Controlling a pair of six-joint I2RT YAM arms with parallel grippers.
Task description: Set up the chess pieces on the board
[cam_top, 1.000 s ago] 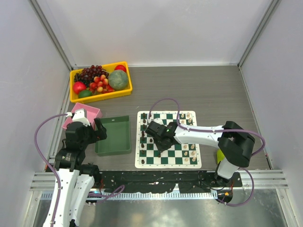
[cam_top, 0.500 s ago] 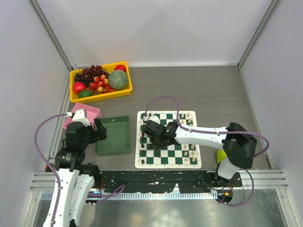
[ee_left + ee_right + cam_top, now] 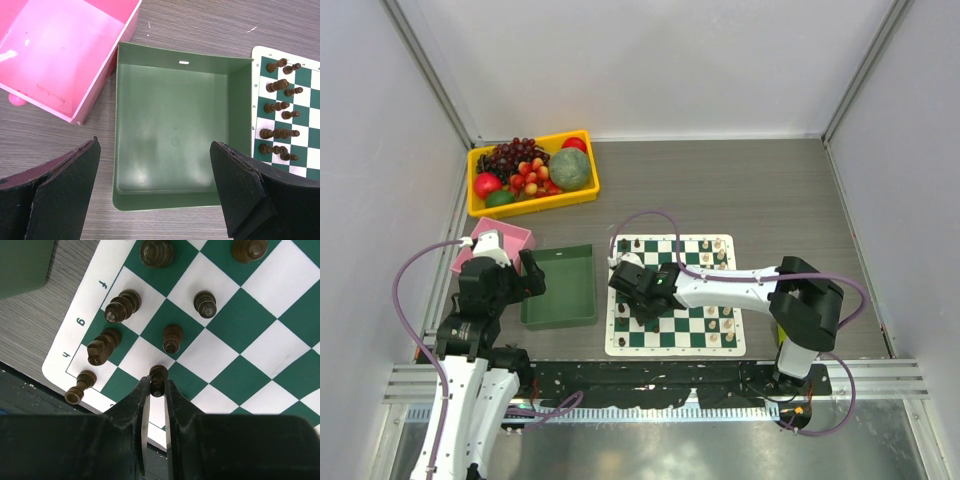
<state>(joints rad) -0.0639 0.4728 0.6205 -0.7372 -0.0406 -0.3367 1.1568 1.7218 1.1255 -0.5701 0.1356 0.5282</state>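
At the 9 o'clock side of the chessboard (image 3: 672,346), my right gripper (image 3: 158,385) is clenched on a dark pawn (image 3: 159,374). It pinches the head so the body hangs straight for an upright set-down. I cannot tell whether its base touches the check below. The other dark pieces (image 3: 120,306) crowd this side in two files, and the cream pieces (image 3: 721,325) line the 3 o'clock side.

Another dark pawn (image 3: 172,337) stands just beside the held one at 12 o'clock in the wrist view, so I judge that way tight. One dark piece (image 3: 80,388) sits on the corner check at 9 o'clock, near the board's edge. The bare checks in the middle give the most free room.

My left gripper (image 3: 155,187) hangs released above the green tray (image 3: 175,130), which lies just beside the board on the surface (image 3: 770,190).
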